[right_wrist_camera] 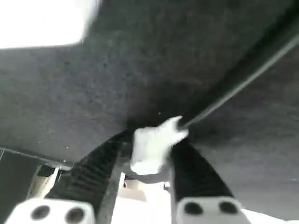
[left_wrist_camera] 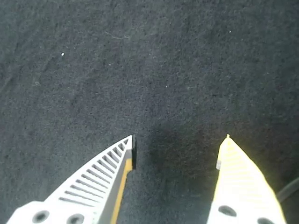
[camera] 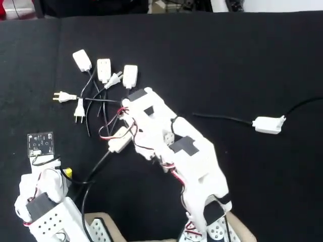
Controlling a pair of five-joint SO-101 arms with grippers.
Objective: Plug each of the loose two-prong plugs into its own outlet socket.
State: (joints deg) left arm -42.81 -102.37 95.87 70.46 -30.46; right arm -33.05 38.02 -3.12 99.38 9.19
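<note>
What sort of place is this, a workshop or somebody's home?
Probably a robotics lab bench, though little of the room shows. A table covered in black cloth holds two white arms with bare wiring, plus loose plugs and white sockets laid out for practice.

**A:** Surface?

**B:** The worktop [camera: 252, 60] is covered in black cloth, matte throughout. In the close views the weave looks felt-like, and a pale speck of lint [left_wrist_camera: 62, 54] sits on it.

**A:** Far edge?

**B:** The cloth ends in a nearly straight line near the top of the high view, and a thin strip of room lies beyond it. A red band [camera: 15, 16] is at the left corner and a white surface [camera: 282, 5] at the right. The dark clutter between them is too small to identify.

**A:** Near edge?

**B:** A tan board [camera: 118, 233] shows at the bottom, lying over the cloth.

**A:** Light?

**B:** Soft and even. The cloth looks uniformly dark, and the shadows on it have blurred edges.
</note>
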